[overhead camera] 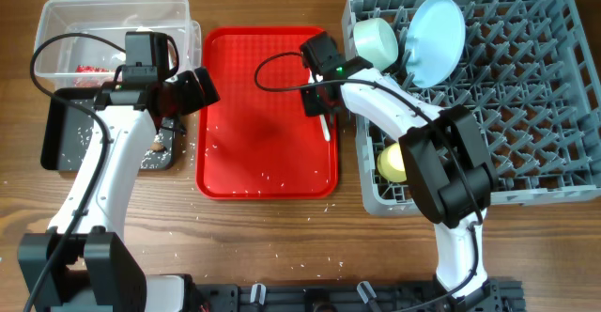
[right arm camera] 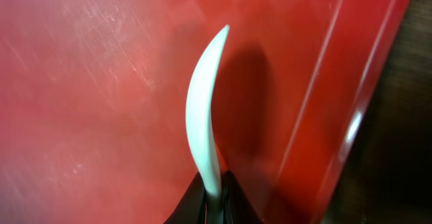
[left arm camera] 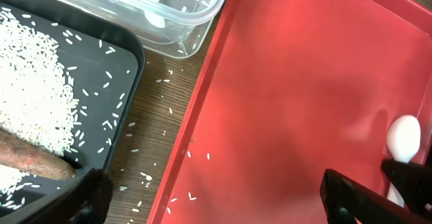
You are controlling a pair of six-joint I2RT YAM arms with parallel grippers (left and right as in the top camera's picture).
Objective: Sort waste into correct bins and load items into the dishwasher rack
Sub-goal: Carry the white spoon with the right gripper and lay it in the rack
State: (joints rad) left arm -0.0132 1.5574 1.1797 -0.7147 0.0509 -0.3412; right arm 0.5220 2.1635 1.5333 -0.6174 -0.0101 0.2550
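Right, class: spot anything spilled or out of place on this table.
Rice grains lie scattered on the wooden table and the red tray, outside the black tray holding the rest.

Glossy red plastic of the serving tray below the right gripper, finely scratched. Smooth white plastic spoon pinched in it, faintly shiny. Beside the left gripper: matt black plastic tray, clear glossy tub, matt grained wooden desk.
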